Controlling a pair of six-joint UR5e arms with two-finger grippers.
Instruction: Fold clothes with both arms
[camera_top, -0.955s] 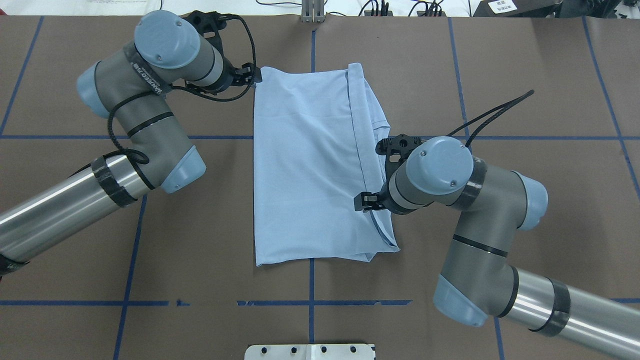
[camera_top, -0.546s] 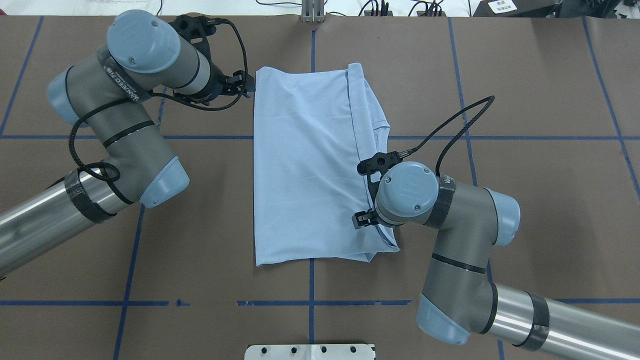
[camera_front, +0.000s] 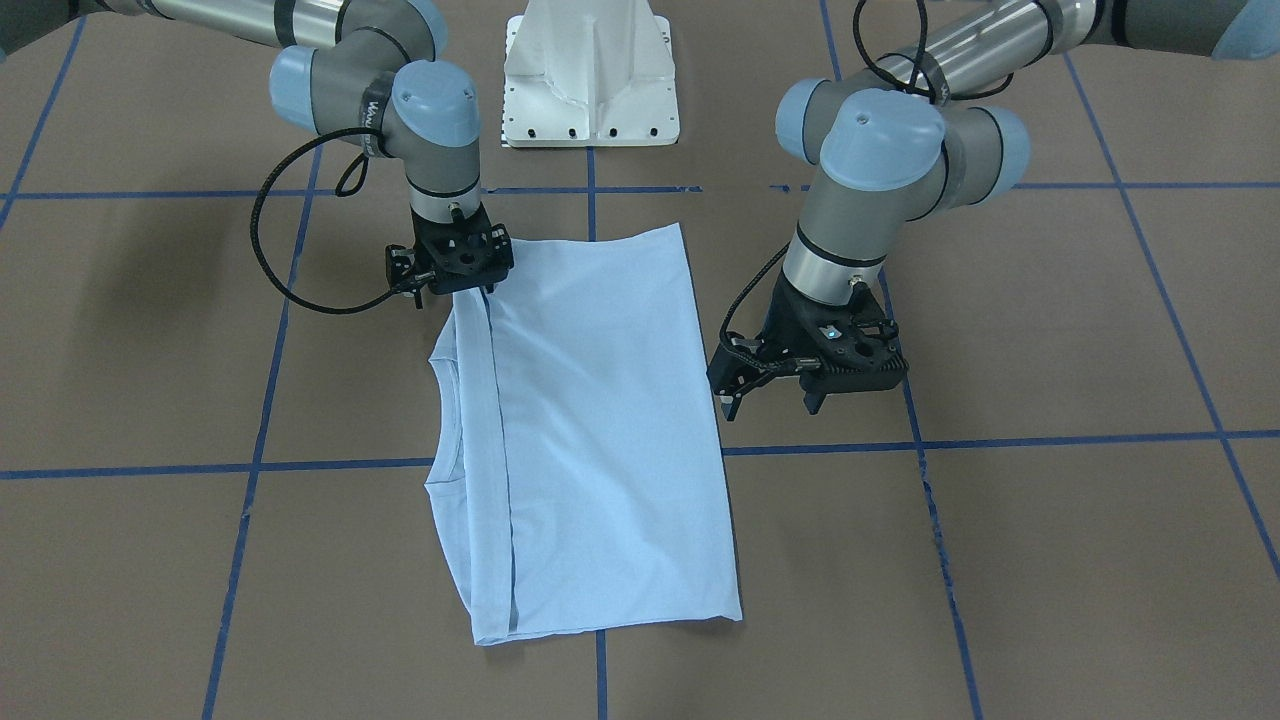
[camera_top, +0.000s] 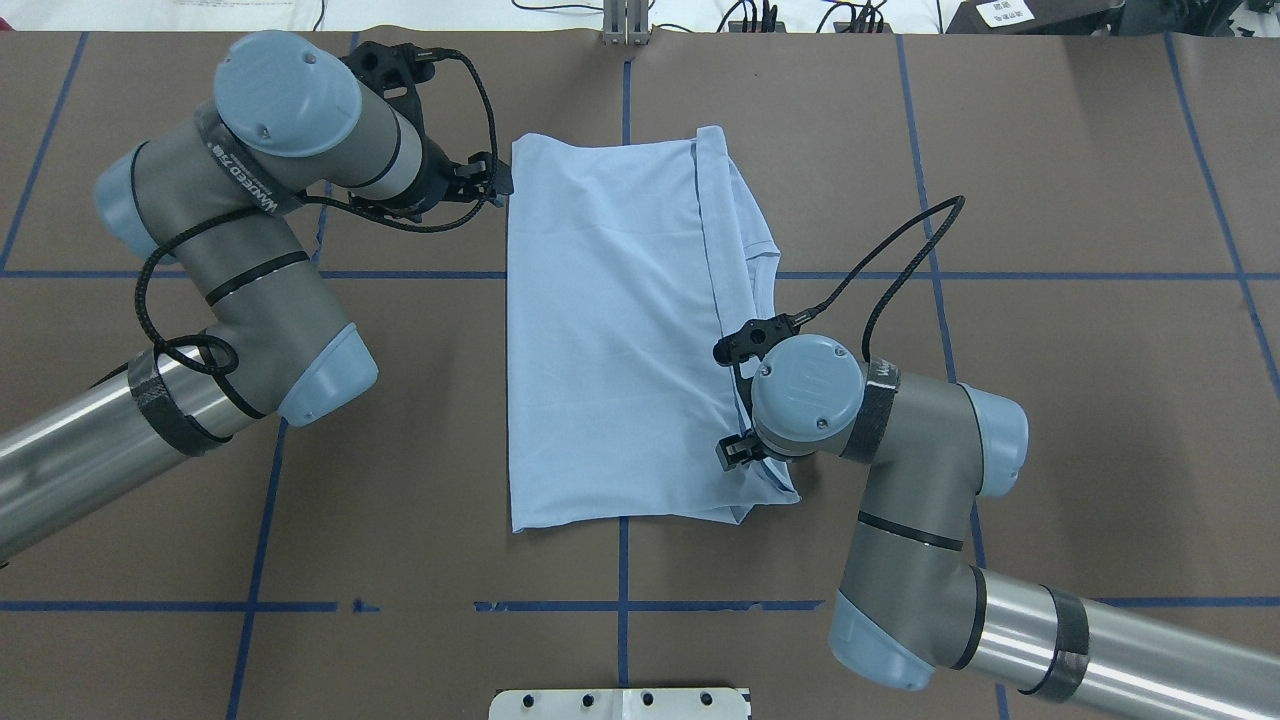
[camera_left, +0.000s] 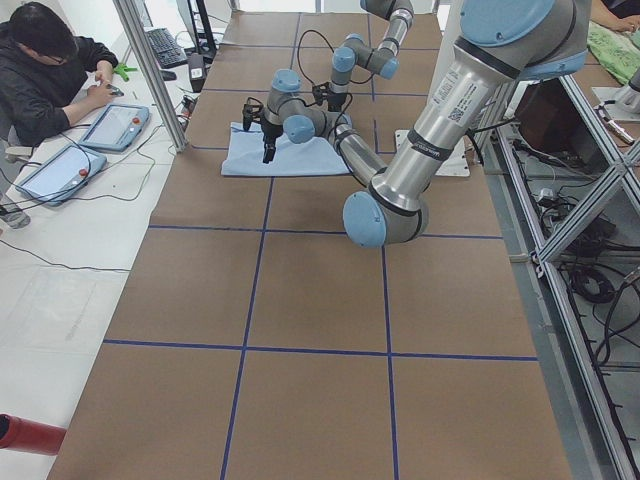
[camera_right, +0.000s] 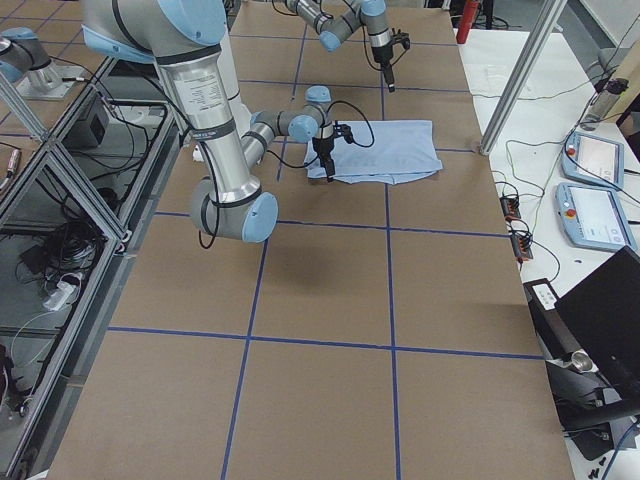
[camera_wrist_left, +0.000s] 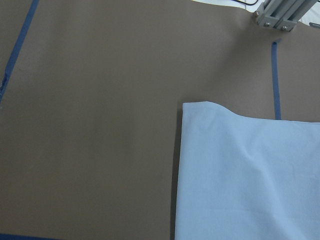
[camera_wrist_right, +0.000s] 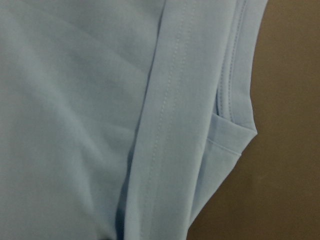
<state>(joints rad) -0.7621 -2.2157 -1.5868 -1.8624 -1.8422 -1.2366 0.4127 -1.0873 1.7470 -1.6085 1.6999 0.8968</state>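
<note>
On the matte brown table gridded with blue tape, the smooth pale-blue T-shirt lies folded flat just beyond the white base, my left gripper spread empty beside its far corner, and my right gripper low over its nearer hemmed corner, grasp unclear.

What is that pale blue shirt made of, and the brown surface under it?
The T-shirt looks like thin, soft knit fabric, perhaps cotton jersey: matte, gently creased, with rows of stitching along its hems. The table cover seems to be matte brown paper or card, though I can't be sure; blue tape lines cross it.
</note>
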